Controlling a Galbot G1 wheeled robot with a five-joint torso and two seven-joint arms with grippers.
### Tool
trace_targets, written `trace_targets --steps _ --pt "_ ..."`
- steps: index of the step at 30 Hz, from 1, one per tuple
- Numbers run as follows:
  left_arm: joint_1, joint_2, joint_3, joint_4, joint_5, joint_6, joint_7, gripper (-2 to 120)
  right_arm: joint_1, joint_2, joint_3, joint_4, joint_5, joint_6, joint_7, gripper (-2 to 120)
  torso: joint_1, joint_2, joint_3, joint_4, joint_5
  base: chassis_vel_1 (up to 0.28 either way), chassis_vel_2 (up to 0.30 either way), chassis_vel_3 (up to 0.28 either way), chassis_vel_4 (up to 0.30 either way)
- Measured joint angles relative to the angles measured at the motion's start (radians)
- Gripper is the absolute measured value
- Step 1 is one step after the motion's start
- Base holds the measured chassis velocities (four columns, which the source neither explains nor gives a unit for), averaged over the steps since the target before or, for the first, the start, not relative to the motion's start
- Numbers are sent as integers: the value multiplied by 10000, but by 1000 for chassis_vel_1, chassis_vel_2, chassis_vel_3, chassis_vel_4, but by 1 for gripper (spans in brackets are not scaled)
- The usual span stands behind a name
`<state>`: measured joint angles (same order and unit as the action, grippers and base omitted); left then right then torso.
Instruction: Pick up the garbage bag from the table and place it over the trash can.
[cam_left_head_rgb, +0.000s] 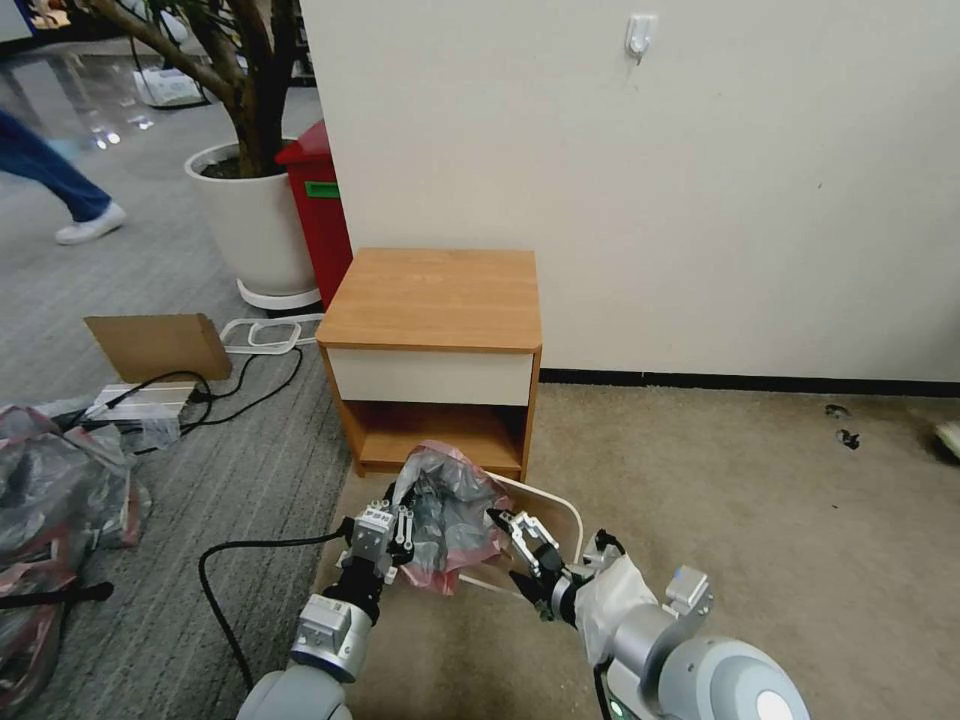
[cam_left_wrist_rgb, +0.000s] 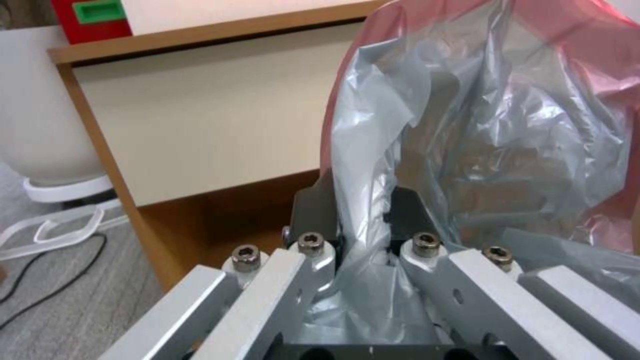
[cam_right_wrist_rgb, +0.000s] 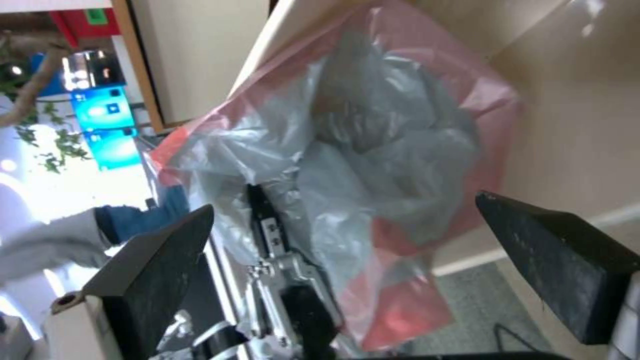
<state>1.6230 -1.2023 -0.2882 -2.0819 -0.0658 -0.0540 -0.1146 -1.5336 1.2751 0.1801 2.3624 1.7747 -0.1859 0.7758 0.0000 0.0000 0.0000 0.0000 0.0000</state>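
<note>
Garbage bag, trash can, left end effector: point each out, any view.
garbage bag (cam_left_head_rgb: 447, 510): head view, on its crumpled grey middle, held up above the bin.
trash can (cam_left_head_rgb: 562, 507): head view, on the far right part of its white rim.
left end effector (cam_left_wrist_rgb: 365, 215): left wrist view, between its fingertips, shut on bag plastic.

garbage bag (cam_left_head_rgb: 447, 520): thin crinkly glossy plastic | table (cam_left_head_rgb: 432, 298): matt wood | trash can (cam_left_head_rgb: 560, 515): seemingly smooth plastic

It looks like an office: grey carpet (cam_left_head_rgb: 200, 480), a potted tree (cam_left_head_rgb: 250, 190), a plain white wall (cam_left_head_rgb: 700, 180) and floor cables (cam_left_head_rgb: 240, 385).
</note>
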Motion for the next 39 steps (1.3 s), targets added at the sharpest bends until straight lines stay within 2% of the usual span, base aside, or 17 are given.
trace_targets --steps 11,24,28,30,33,34,39 --pt "7 -10 -46 -110 -14 -64 127 7 409 496 -241 -392 418 352 179 100 0 0 0 0 0 0 0 0 0" --pt "-18 17 -49 -224 -46 -113 250 7 915 470 -506 -922 -5 294 206 97 0 0 0 0 0 0 0 0 0" --pt "-90 12 -54 -170 -49 -114 255 7 982 442 -668 -961 -192 256 206 80 0 0 0 0 0 0 0 0 0" --pt "-107 7 -53 -146 -49 -113 255 7 982 436 -692 -963 -218 244 206 76 0 0 0 0 0 0 0 0 0" --pt "-175 -23 -49 -60 -48 -114 255 7 955 410 -770 -963 -291 176 196 61 0 0 0 0 0 0 0 0 0" --pt "-175 -23 -49 -60 -48 -114 255 7 955 410 -770 -963 -291 176 196 61 0 0 0 0 0 0 0 0 0" --pt "-215 -62 -42 -5 -48 -105 252 7 1022 389 -790 -1002 -353 122 168 43 0 0 0 0 0 0 0 0 0"
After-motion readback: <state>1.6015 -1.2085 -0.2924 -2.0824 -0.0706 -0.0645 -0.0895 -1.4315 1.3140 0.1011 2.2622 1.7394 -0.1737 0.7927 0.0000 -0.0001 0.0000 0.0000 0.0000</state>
